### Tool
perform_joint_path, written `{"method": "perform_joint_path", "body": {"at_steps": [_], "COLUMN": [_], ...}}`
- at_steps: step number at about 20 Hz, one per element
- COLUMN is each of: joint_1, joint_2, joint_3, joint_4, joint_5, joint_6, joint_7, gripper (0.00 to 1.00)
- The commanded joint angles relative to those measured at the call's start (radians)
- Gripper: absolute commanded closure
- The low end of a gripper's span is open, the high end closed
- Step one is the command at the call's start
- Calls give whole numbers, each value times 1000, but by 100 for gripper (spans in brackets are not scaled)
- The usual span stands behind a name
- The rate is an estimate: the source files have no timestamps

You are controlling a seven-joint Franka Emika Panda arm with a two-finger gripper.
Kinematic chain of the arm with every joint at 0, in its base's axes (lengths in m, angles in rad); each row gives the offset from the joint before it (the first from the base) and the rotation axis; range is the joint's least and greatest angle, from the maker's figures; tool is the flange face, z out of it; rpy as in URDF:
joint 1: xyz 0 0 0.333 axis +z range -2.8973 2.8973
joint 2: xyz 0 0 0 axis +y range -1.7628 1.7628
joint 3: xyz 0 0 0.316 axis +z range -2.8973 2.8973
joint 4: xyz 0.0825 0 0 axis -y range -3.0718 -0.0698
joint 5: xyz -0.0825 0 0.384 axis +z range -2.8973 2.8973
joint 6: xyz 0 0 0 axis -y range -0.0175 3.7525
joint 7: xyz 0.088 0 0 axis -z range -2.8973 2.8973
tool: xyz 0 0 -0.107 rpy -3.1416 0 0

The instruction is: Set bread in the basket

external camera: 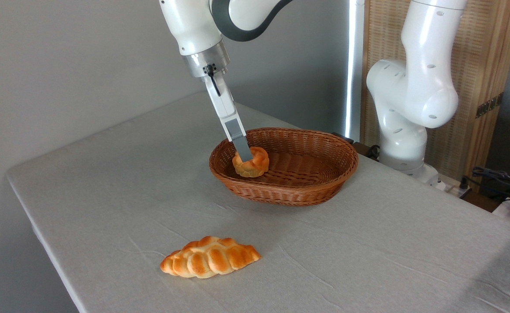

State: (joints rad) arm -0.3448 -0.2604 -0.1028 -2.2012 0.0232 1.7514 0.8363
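The bread (255, 164), a small round golden knotted bun, sits inside the brown wicker basket (324, 184) at its left end, low against the woven floor. My gripper (245, 157) reaches down into the basket from the upper left. Its one visible grey finger (240, 142) lies across the bun's upper left side. The bun and the near finger hide the other finger. Whether the fingers still clamp the bun does not show.
A longer braided loaf (210, 257) lies on the grey tablecloth near the front left. The arm's white base (405, 108) stands behind the basket on the right. The table's left edge (33, 217) runs diagonally, and cables lie at the far right (498, 178).
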Motion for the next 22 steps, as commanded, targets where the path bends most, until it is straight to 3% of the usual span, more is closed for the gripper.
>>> {"method": "perform_joint_path", "body": {"at_steps": [1, 5, 8, 10, 14, 22], "joint_1": [19, 59, 85, 134, 233, 290], "joint_2": [-13, -10, 62, 148, 188, 236], "joint_3": [34, 139, 201, 202, 196, 107], "joint_4": [55, 201, 357, 490, 581, 635], "joint_5": [-8, -11, -16, -38, -121, -126], "joint_6": [-4, -6, -6, -41, -108, -205], "joint_7": [-12, -23, -29, -29, -29, -36], "gripper": [0, 0, 0, 0, 0, 0]}}
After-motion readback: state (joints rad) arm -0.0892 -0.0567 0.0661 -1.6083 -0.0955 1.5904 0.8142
